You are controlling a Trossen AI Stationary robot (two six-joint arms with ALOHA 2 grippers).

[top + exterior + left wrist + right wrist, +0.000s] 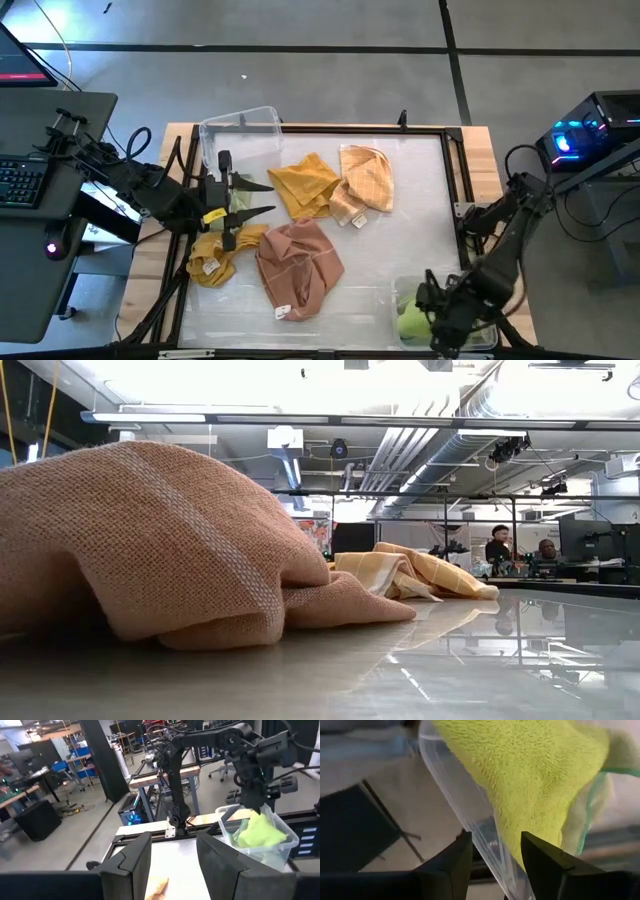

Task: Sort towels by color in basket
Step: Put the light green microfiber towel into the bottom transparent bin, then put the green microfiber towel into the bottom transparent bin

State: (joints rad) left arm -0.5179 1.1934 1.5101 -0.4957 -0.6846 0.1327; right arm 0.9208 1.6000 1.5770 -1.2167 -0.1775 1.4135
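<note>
Here the right end effector hangs open over the clear plastic bin's rim, light green fuzzy towel inside. The left end effector, open, hovers near the table's left edge, beside the mustard yellow cloth towel.

You are looking at a workshop with a grey concrete floor crossed by dark lines. On the left stands a dark desk with a keyboard and a monitor showing red. On the right sits a computer with blue lights. At table height you see bright ceiling lights, silver ducts and black rails overhead. Two people sit far off among monitors. A wooden workbench and blue bins stand farther back.
</note>
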